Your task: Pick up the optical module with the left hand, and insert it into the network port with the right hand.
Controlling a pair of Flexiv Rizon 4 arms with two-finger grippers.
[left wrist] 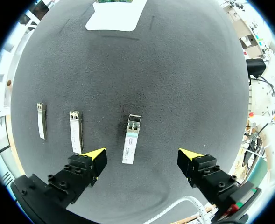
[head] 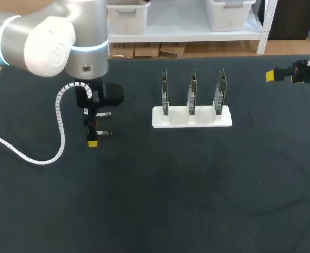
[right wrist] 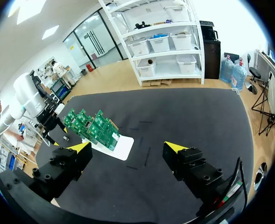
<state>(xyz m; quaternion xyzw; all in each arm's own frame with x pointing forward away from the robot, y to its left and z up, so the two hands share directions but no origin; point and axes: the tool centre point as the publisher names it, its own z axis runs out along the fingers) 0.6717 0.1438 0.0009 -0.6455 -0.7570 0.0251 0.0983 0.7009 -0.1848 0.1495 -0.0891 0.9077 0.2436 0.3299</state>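
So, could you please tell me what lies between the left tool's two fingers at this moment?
One optical module lies flat on the table between the left tool's open fingers, touching neither, as the left wrist view shows.

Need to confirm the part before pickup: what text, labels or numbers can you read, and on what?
No text is readable.
Module between the fingers of left gripper: white label, print too small.
Second module and third module: labels too small.
Boards: no legible marks.
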